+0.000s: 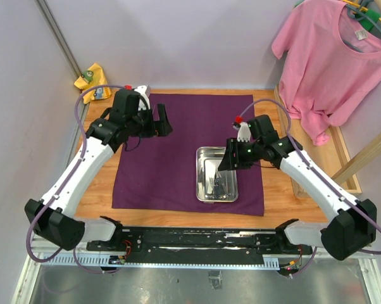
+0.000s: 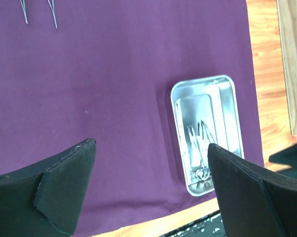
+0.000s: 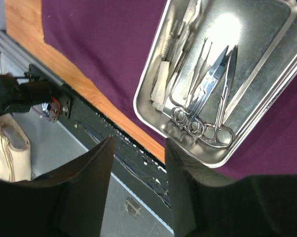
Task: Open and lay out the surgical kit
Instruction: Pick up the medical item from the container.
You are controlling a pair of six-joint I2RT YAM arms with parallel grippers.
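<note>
Purple cloth (image 1: pixel 165 152) lies spread flat on the wooden table (image 1: pixel 280 185), with the steel tray (image 1: pixel 202 152) on its right half holding scissors (image 3: pixel 215 79), forceps (image 3: pixel 202 59) and slim white-handled tools (image 3: pixel 161 86). The left gripper (image 1: pixel 154 123) hangs over the cloth's far left part, fingers spread wide and empty. The right gripper (image 3: pixel 139 143) hovers above the tray, fingers partly apart and pinching nothing.

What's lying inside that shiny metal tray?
Scissors and slim ring-handled instruments, with slim white-handled tools beside them, in the tray. Anything beneath them is hidden.
</note>
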